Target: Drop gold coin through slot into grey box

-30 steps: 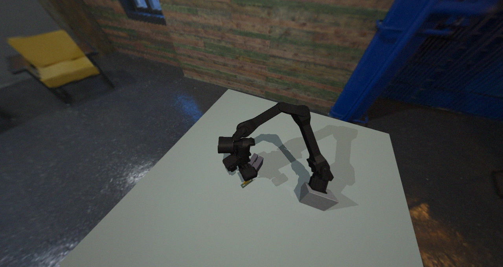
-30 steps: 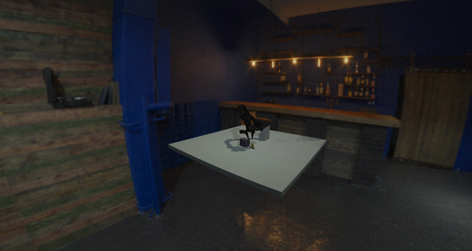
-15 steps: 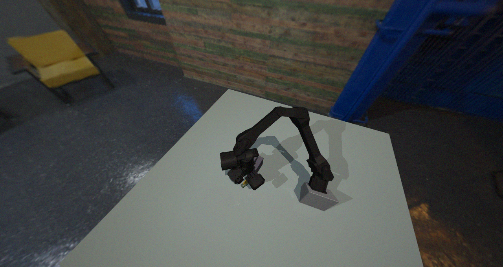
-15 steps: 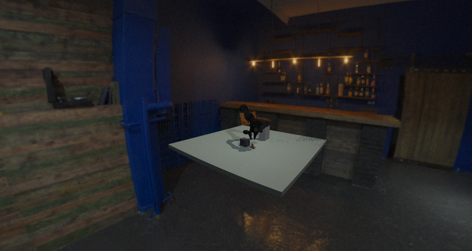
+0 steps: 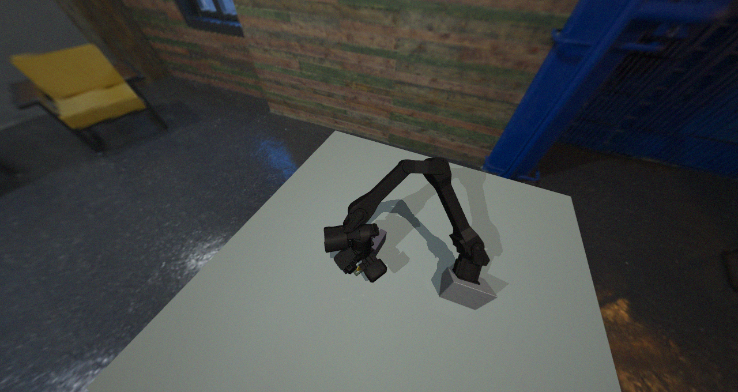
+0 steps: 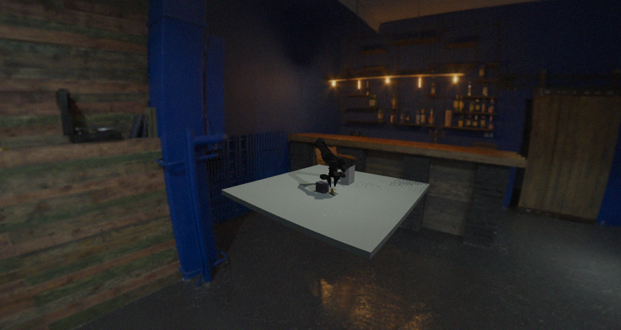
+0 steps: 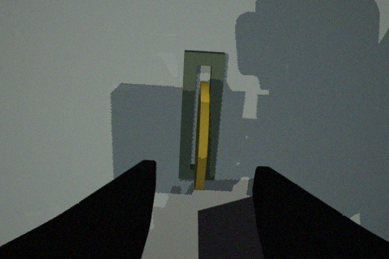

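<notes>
End effector (image 7: 203,238) held partly open, empty, above coin (image 7: 203,135) seated upright in green holder (image 7: 187,125) on tabletop (image 7: 81,27).

Gold coin (image 7: 203,135) stands edge-up in green holder (image 7: 190,125), beside grey box (image 7: 229,254).

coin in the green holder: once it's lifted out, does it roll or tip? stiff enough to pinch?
The coin stands on its thin edge inside the holder, so freed it would probably roll or topple flat. It looks rigid, likely smooth; a face pinch may slip. The pincer is open, above it.
</notes>
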Available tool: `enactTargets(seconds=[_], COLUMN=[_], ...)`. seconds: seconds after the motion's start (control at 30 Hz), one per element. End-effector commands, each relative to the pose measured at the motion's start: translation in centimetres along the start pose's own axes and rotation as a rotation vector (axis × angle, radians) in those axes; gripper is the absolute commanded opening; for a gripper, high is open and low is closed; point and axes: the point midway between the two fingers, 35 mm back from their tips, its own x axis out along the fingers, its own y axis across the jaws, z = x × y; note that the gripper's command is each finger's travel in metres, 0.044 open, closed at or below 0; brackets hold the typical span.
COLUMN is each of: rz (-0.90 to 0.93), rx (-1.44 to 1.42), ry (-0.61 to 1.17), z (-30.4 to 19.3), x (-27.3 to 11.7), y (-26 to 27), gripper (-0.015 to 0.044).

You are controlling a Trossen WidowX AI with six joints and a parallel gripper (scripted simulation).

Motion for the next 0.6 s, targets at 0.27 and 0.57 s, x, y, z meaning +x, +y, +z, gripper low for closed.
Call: enactTargets(seconds=[0.27, 0.57], rz=[-0.001, -0.001], rx=[-0.007, -0.007], ry=[0.008, 0.009], z=[-0.1, -0.1], x=[2.1, 3.6], y=[0.0, 0.0], gripper=[0.0161, 0.0161])
